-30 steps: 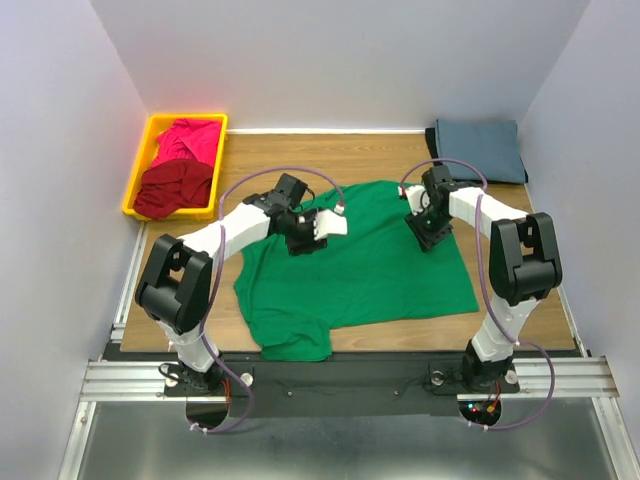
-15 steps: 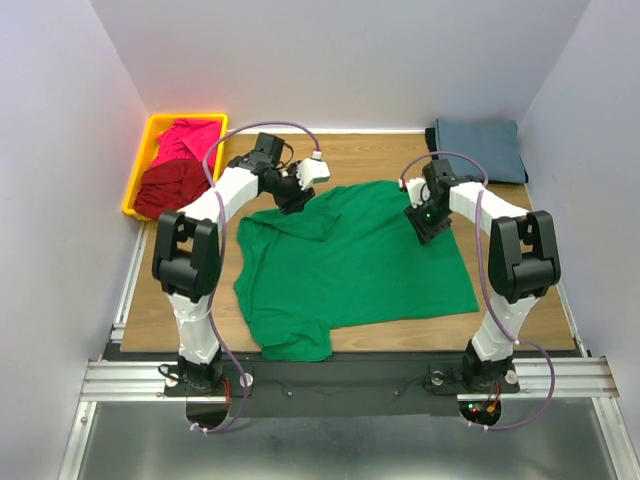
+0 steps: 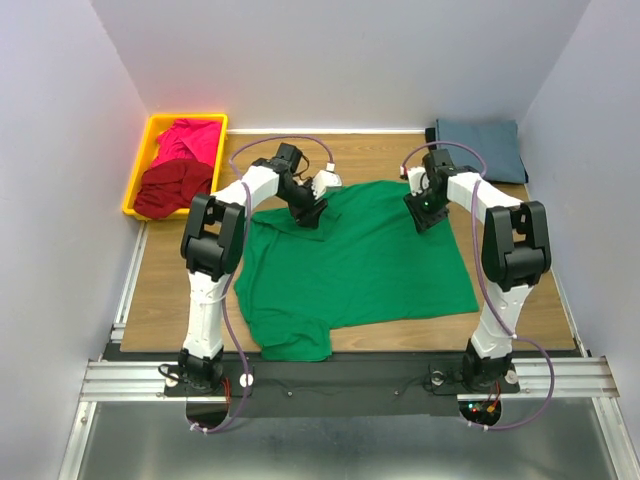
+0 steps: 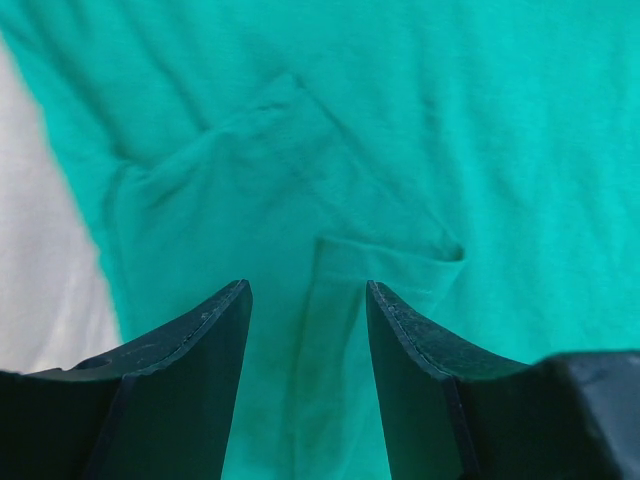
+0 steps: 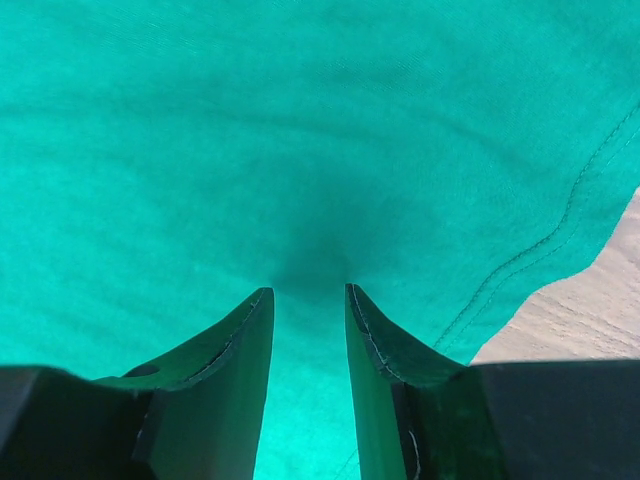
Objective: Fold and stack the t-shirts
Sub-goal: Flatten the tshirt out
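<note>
A bright green t-shirt (image 3: 360, 265) lies spread on the wooden table (image 3: 520, 270). My left gripper (image 3: 308, 207) is open at its upper-left shoulder; in the left wrist view (image 4: 308, 290) a folded sleeve edge (image 4: 385, 255) lies between the jaws. My right gripper (image 3: 424, 214) sits at the upper-right part of the shirt; in the right wrist view (image 5: 309, 292) the jaws stand close together with green cloth (image 5: 300, 150) lying smooth beneath their tips, near the stitched hem (image 5: 560, 235). A magenta shirt (image 3: 190, 140) and a dark red shirt (image 3: 175, 188) lie in the bin. A folded slate blue-grey shirt (image 3: 480, 150) lies at the back right.
The yellow plastic bin (image 3: 137, 172) stands at the back left. A dark edge (image 3: 432, 138) shows under the left side of the blue-grey shirt. White walls close in the table on three sides. Bare wood shows left and right of the green shirt.
My left gripper moved toward the back, leaving the left sleeve folded inward, then came back over the shoulder with its jaws open. My right gripper moved slightly toward the back.
</note>
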You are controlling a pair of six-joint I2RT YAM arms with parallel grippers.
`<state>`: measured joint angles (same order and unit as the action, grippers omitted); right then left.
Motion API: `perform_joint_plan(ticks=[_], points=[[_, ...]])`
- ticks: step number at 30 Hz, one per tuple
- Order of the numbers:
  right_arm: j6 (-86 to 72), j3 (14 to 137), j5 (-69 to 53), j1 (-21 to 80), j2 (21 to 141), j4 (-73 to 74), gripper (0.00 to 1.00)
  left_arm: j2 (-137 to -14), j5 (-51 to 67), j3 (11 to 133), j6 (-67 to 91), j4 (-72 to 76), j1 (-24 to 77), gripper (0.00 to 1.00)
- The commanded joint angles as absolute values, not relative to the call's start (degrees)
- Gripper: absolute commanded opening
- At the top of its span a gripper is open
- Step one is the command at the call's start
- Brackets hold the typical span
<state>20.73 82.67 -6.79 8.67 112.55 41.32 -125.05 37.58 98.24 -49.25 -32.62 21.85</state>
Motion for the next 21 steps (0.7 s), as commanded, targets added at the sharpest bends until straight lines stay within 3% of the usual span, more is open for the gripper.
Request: perform_joint_plan(ticks=[1, 10, 15, 18, 19, 21], points=[[20.3, 84.2, -7.2, 7.6, 113.3, 39.8, 0.4, -125.2, 40.8, 100.4, -51.2, -36.7, 23.0, 0.61], [21.0, 83.1, -7.2, 6.8, 113.4, 39.7, 0.4, -126.3, 39.6, 98.9, -51.7, -35.5, 23.7, 0.61], [21.4, 82.2, -7.0, 6.6, 113.3, 39.7, 0.4, -126.2, 39.3, 98.3, -51.6, -34.2, 23.9, 0.55], [21.6, 81.7, -7.0, 6.6, 113.4, 39.7, 0.4, -126.2, 39.2, 98.3, -51.5, -33.8, 23.9, 0.44], [21.5, 81.7, -7.0, 6.6, 113.4, 39.7, 0.4, -125.9, 39.3, 98.5, -51.5, -34.0, 24.0, 0.33], [21.6, 81.6, -6.9, 6.4, 113.2, 39.7, 0.4, -125.0, 39.3, 98.4, -51.7, -34.4, 23.9, 0.26]])
